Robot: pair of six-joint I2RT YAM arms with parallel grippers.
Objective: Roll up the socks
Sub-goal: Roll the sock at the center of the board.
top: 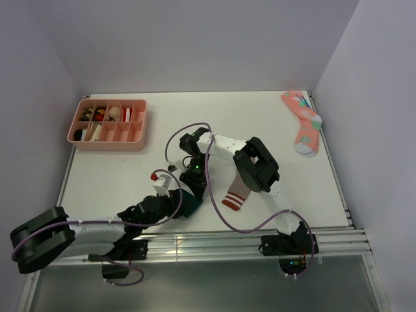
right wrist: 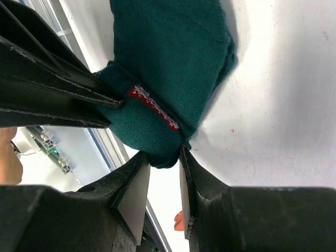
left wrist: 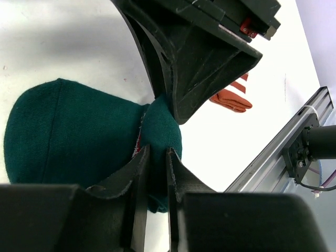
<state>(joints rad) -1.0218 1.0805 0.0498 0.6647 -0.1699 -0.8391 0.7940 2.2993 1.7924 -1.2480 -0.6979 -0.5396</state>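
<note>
The dark green sock (top: 190,203) lies bunched at the near middle of the table, and both grippers hold it. My left gripper (left wrist: 156,149) is shut on a fold of the dark green sock (left wrist: 68,131), and it shows in the top view (top: 179,203) too. My right gripper (right wrist: 164,157) comes down from above (top: 195,188) and is shut on the edge of the dark green sock (right wrist: 168,52), right next to the left fingers (right wrist: 63,89). The taupe-brown sock (top: 235,194) lies flat just to the right, its red-and-white cuff (left wrist: 231,98) free of both grippers.
A coral-pink spotted sock (top: 303,123) lies at the far right by the wall. A pink divided tray (top: 136,133) with small items stands at the far left. The metal rail (top: 227,240) runs along the table's near edge, close to both grippers.
</note>
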